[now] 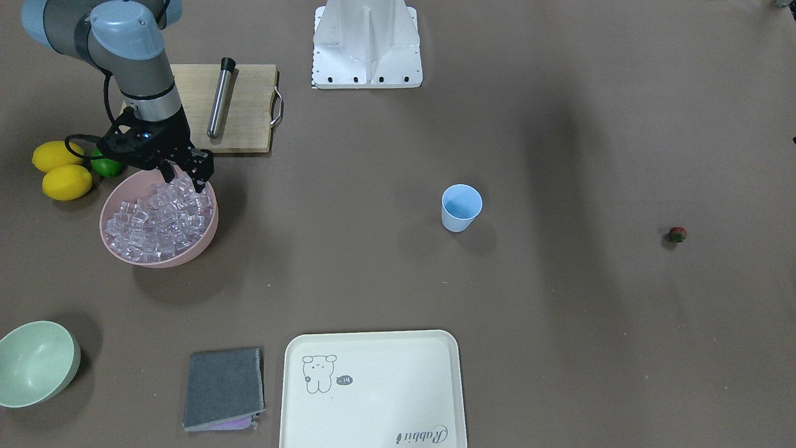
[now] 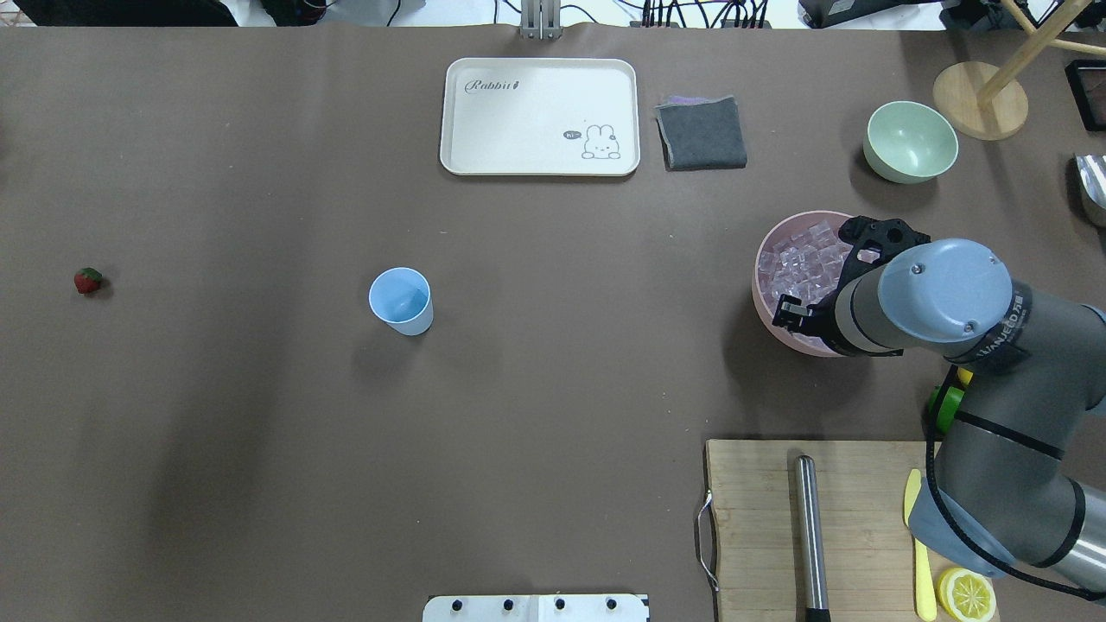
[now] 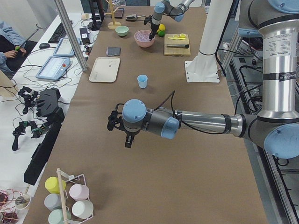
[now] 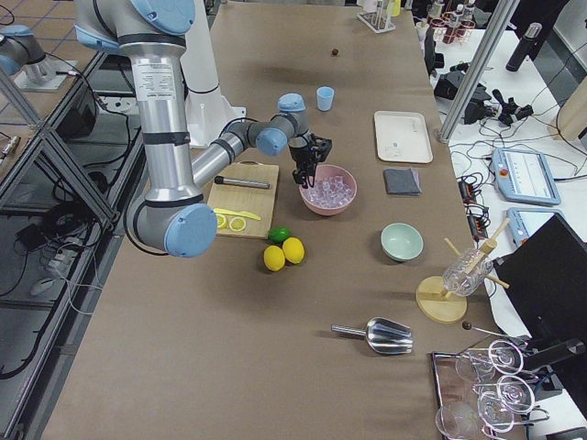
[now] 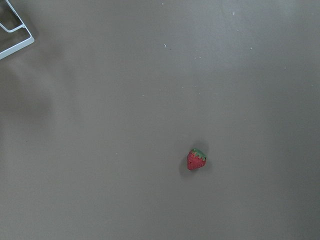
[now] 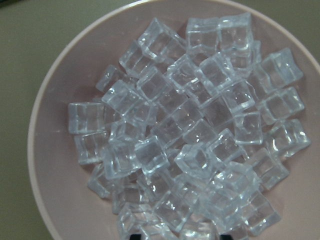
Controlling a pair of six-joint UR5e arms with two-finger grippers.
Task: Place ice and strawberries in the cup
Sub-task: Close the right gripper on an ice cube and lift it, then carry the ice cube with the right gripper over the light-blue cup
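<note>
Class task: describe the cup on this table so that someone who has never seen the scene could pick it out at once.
Start at the cream rabbit tray on the brown table, then move toward the robot's side. The cup stands there upright and alone. It is a small light-blue tumbler, narrower than the pink bowl of ice and the pale green bowl.

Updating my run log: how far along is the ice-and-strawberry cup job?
Done: nothing yet; the cup looks empty. In hand: the right gripper, open, hangs just over the ice in the pink bowl, no cube visibly gripped. Remaining: move ice to the cup, then the strawberry, which lies alone on the table far from the cup.
</note>
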